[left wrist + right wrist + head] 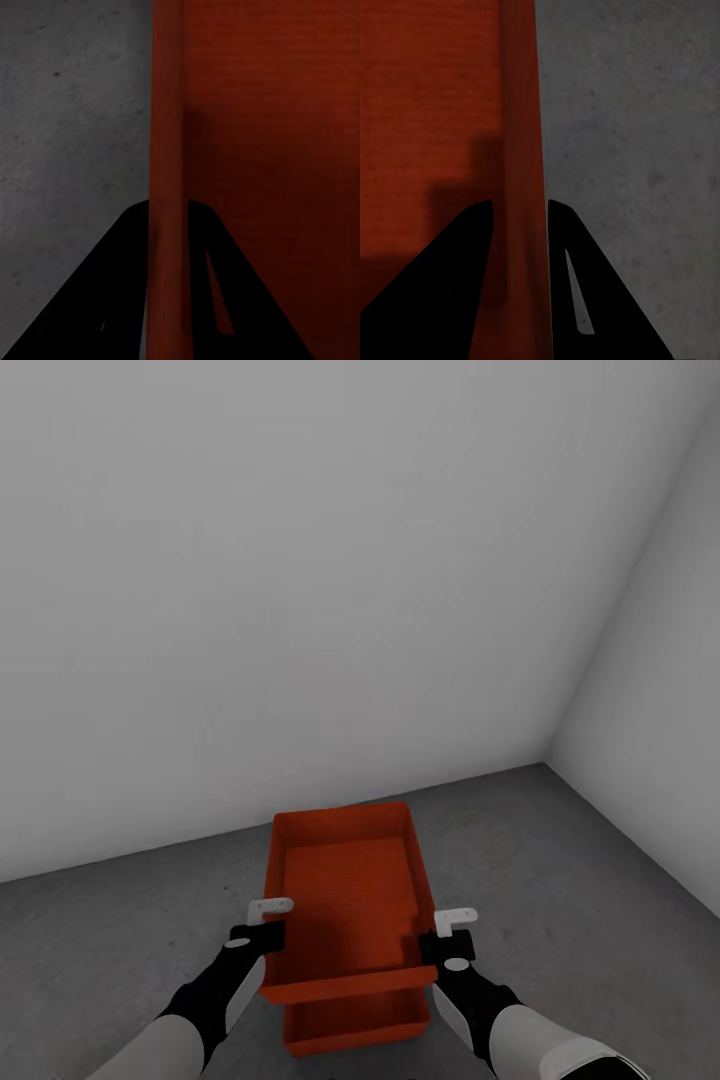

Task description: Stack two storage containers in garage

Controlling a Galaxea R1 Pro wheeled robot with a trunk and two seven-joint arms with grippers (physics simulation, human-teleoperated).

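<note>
Two orange-red containers (345, 890) (355, 1025), two hands (262, 925) (447, 935)

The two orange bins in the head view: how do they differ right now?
The upper bin is gripped on both side walls, by the left gripper and the right gripper; the lower bin has no gripper on it. The upper bin shows its whole open inside; the lower bin is mostly covered, only its near end showing. Both are the same orange-red, lidless, over the concrete floor.
</note>
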